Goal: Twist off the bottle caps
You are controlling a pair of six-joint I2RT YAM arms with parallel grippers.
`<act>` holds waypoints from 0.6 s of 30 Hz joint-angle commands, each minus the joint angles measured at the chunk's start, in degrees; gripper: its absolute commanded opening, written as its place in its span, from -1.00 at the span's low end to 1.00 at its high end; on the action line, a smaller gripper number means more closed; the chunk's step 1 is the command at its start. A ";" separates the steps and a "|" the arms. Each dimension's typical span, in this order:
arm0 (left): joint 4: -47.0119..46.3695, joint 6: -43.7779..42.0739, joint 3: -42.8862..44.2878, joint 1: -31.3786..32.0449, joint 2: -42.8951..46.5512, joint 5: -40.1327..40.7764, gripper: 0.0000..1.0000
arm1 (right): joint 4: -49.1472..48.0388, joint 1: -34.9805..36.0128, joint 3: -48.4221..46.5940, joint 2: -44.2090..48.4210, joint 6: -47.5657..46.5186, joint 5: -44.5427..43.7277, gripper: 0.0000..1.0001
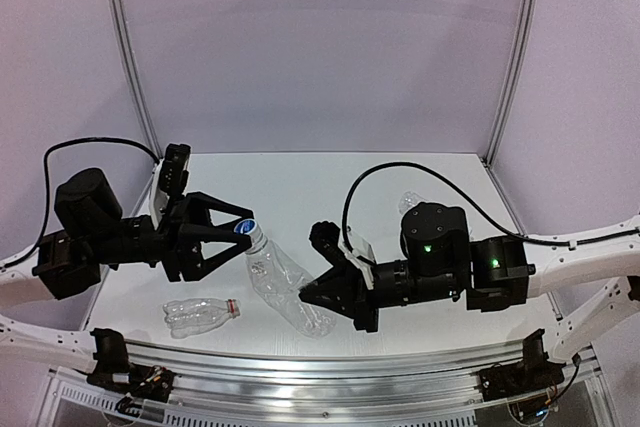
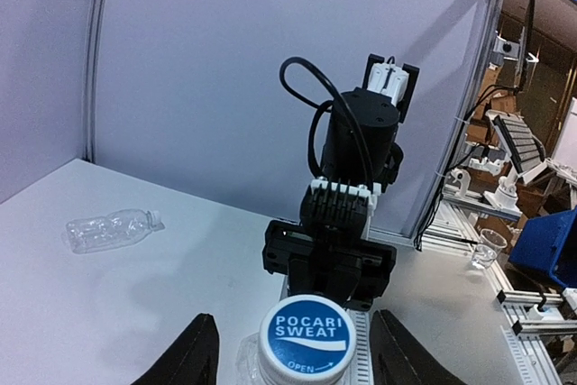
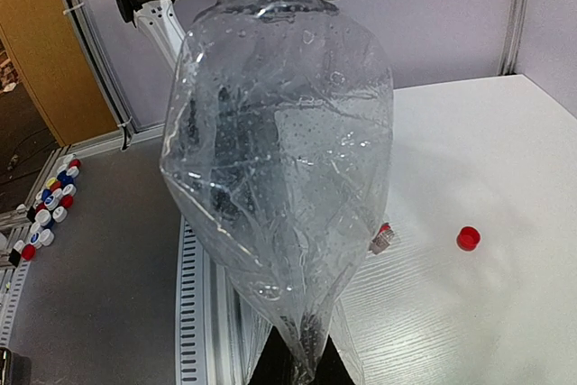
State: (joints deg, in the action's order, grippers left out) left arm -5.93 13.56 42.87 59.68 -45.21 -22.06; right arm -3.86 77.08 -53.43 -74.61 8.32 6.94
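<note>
A: Status?
B: Mid-task. Crumpled bottle (image 1: pixel 285 282) is being held up off the worktop (image 1: pixel 300 182), tilted, btw the two arms. Its flattened base is being pinched by the right hand (image 1: pixel 315 299), fingers pressed tight on the plastic.
A: Left hand?
B: Left hand (image 1: pixel 240 235) is being seen spread, one finger each side of the blue-white cap (image 2: pixel 306 338). No contact is being made w/ the cap, per the wrist view.
A: So that cap's on?
B: Yes, it's sitting on the neck at the bottle's upper end, btw the left fingers. Twisting is being judged as not yet begun here.
A: What's done?
B: A red cap (image 3: pixel 467 238) is lying loose on the worktop, apart from any bottle. The ring-neck bottle (image 1: pixel 200 315) is lying near the front edge w/ its neck looking open. That one is being counted as done, judgement only.
A: What's left?
B: The held bottle's cap, plus the far bottle (image 2: pixel 110 230) lying behind the right arm. A pale cap (image 2: pixel 155 218) is seemingly being carried on it, but it's too small to be sure. Approx one of three is being reckoned as finished.
</note>
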 commanded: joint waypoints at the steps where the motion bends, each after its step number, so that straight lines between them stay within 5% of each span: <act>1: 0.16 -0.69 1.49 0.49 0.53 -1.78 0.10 | -0.25 -0.06 -0.32 -0.92 -0.50 0.75 -1.00; 18: 3.13 -1.66 3.27 1.55 -1.36 3.13 -0.66 | -0.23 -0.08 -0.32 -0.74 -0.04 -1.31 -1.00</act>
State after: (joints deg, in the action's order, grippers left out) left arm -4.21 12.12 44.71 60.53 -46.02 -21.71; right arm -4.19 77.08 -53.43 -75.26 8.36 7.18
